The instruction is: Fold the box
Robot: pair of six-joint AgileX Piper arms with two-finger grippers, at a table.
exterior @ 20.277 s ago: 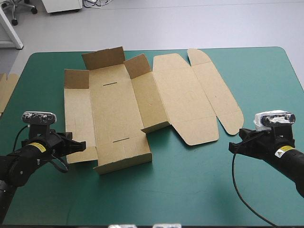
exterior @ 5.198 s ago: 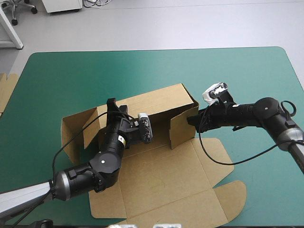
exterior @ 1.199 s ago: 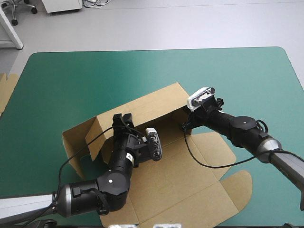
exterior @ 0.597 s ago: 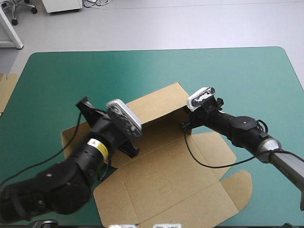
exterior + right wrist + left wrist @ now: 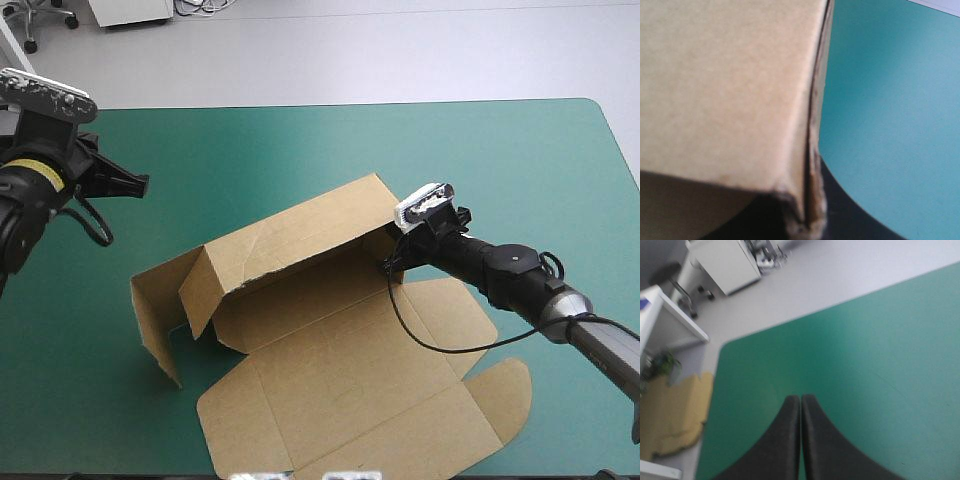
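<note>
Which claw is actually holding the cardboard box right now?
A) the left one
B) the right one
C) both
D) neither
B: the right gripper pinches the end wall of the box, while the left gripper is off it, shut above the bare teal-green cover.

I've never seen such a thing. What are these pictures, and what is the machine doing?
A robot with two arms works at a teal-green table. One picture looks down from above; the other two come from a camera on each wrist. On the table lies a brown box, half folded: back wall raised, lid flat. The right gripper pinches the box's end wall between its black fingers. The left gripper is raised, fingers shut, holding nothing. Spare board shows beside the table's left edge.
</note>
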